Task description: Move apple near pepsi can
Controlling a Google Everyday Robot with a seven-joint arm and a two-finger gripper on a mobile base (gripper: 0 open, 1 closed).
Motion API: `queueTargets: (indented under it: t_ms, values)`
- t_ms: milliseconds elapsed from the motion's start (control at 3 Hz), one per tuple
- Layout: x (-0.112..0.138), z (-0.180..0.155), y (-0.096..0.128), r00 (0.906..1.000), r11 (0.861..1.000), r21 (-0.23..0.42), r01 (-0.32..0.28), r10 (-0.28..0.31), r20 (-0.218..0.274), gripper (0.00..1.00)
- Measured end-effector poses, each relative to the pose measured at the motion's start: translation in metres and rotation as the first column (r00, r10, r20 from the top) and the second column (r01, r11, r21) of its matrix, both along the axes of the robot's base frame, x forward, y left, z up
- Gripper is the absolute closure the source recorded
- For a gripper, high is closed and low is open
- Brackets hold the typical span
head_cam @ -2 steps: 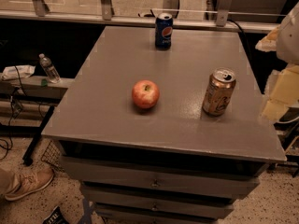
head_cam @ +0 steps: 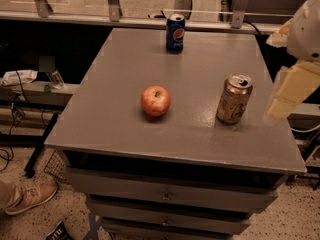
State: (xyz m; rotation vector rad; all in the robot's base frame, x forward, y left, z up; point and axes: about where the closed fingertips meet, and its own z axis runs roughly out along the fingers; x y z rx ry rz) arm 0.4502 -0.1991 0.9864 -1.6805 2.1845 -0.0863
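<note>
Little is changed since the earlier frame: apple [head_cam: 156, 101] and both cans are seen in the same spots, and only the gripper [head_cam: 291, 91] is shifted slightly left and up at the right edge. Nearest, a shoe [head_cam: 30, 198] is seen on the floor bottom left. Drawers [head_cam: 165, 196] are stacked under the table [head_cam: 125, 129]. Apple is placed a bit left of the table's centre, stem dimple up, touching nothing. Gold can [head_cam: 234, 98] is stood upright to its right, near the right edge, well apart from it. Gripper is held just past the table's right edge, beside the gold can and apart from it; it is fully open. Pepsi can [head_cam: 175, 32] is stood upright at the far edge, well apart from the apple. Railing [head_cam: 112, 4] is seen behind.
</note>
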Motion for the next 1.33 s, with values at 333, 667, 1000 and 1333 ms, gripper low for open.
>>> queueTargets:
  t_ms: [333,667,1000,1333]
  values:
    - [0.022,0.004,0.031,0.9993,0.999,0.05,-0.014,0.012,0.036,0.0]
    - [0.046,-0.016,0.064,0.9999,0.992,0.126,0.0,-0.002,0.016,0.0]
    - [0.059,-0.042,0.103,0.9994,0.972,0.236,-0.007,0.015,-0.032,0.0]
    - [0.057,-0.046,0.108,0.9993,0.969,0.247,-0.002,0.011,-0.035,0.0]
